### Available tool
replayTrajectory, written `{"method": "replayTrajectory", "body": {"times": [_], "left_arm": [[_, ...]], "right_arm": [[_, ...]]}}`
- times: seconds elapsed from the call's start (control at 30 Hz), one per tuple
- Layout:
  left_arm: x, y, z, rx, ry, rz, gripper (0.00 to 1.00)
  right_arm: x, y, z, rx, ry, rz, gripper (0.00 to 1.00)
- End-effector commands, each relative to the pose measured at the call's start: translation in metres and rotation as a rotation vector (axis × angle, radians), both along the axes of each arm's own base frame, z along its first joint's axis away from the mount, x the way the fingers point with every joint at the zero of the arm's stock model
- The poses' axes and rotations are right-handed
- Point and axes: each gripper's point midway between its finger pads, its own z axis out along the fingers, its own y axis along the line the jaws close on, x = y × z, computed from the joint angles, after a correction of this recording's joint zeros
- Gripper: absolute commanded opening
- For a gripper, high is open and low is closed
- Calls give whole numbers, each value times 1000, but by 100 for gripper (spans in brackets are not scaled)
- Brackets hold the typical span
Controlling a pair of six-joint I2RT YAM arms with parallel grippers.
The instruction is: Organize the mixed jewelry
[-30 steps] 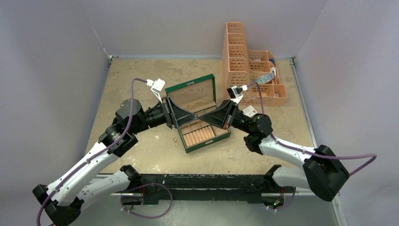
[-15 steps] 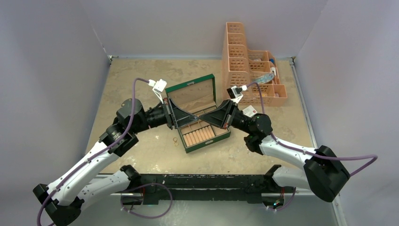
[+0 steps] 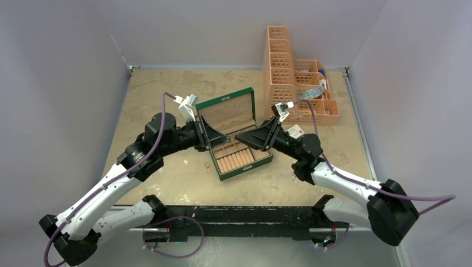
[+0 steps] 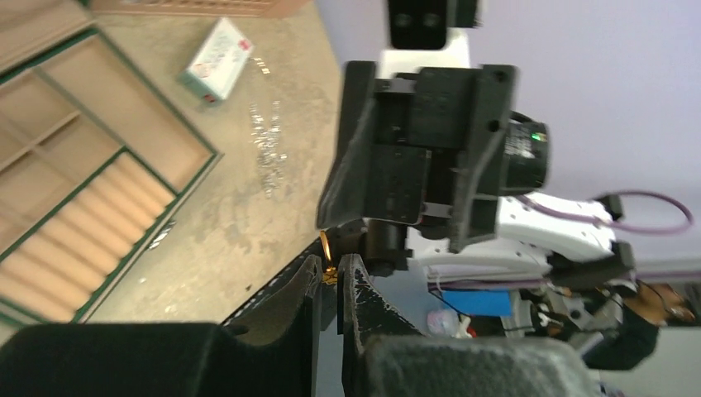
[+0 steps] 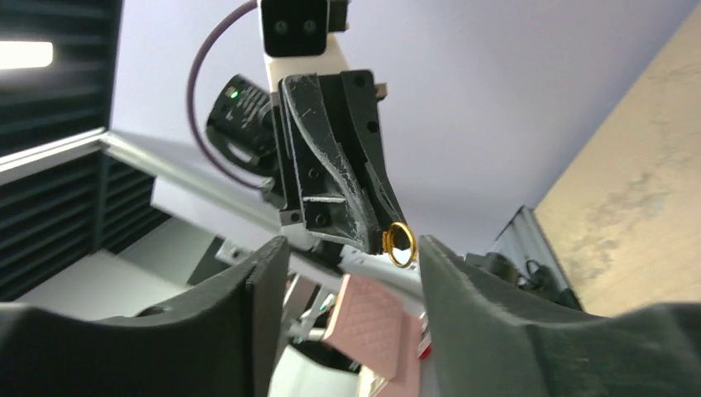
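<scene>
— Mottled beige tabletop (image 3: 167, 94), pale walls on three sides. What stands on it?

— An open green box (image 3: 246, 166) near the middle, its lid raised toward the back and a row of tan padded rolls (image 3: 236, 160) in its front part. An orange crate (image 3: 281, 61) sits at the back right.

— And the arms?

— Both reach inward, tips nearly meeting in the air over the box.

— Left claw (image 4: 331, 263)?

— Pressed almost together, pinching a gold ring (image 5: 398, 245) at its very tip.

— Right claw (image 5: 351, 248)?

— Spread wide. In its own wrist view the ring hangs between its two fingers (image 5: 269, 285), nearer the right-hand one in that view, and neither finger touches it.

— Where is the other jewelry?

— Two small gold rings (image 3: 207, 166) lie on the tabletop just beside the box's front left corner. Thin silvery chains (image 4: 269, 149) are scattered on the tabletop off another side of the box, near a small white card box (image 4: 216, 59) with red print.
</scene>
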Motion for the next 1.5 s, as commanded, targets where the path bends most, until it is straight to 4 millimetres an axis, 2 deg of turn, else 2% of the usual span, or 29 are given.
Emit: {"method": "replayTrajectory", "body": {"times": [0.0,0.13,0.27,0.53,0.77,1.0,1.47], "left_arm": [[14,17,-18,156,66,117,0],[19,14,-54,290,162,104,0],[23,13,-97,406,277,112,0],[32,22,-170,573,439,244,0],[21,23,-213,680,540,257,0],[25,23,-231,756,542,289,0],[39,20,-236,770,499,336,0]], "right_arm": [[26,-10,-15,-98,42,-173,65],[53,-22,-58,-291,161,-343,66],[66,-42,-88,-419,239,-480,64],[67,-62,-108,-500,261,-562,63],[67,-65,-118,-535,269,-576,62],[66,-66,-127,-551,277,-572,62],[63,-72,-125,-556,277,-590,61]]}}
